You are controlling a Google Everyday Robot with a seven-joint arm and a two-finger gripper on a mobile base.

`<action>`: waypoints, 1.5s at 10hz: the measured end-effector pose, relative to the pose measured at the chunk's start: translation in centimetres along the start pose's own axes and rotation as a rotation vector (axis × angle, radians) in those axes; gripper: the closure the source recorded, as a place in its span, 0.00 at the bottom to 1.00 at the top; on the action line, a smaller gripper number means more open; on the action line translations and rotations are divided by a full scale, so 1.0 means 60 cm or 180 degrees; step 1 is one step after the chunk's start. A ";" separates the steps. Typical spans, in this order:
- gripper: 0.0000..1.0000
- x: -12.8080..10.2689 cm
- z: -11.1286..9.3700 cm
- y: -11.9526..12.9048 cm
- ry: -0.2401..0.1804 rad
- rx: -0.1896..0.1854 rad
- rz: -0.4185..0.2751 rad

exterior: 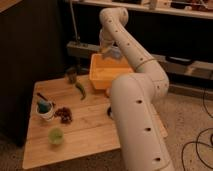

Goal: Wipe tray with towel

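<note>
Just above yellow tray (98, 76), claw (109, 49) pinching soft towel (115, 53)

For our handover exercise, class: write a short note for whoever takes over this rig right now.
The gripper: shut on the pale blue-grey cloth towel, over the far end of the yellow-orange rectangular plastic tray.
Tray: at the far edge of the wooden table.
Done: towel gripped and at the tray.
Left: wipe the tray; how much is already wiped cannot be told.
</note>
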 end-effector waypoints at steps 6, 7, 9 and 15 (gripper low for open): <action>1.00 -0.005 0.093 0.078 -0.0148 0.0455 -0.0230; 1.00 0.000 0.089 0.056 -0.0156 0.0479 -0.0246; 1.00 0.006 0.079 0.005 -0.0214 0.0457 -0.0248; 1.00 0.017 0.063 -0.035 -0.0262 0.0445 -0.0276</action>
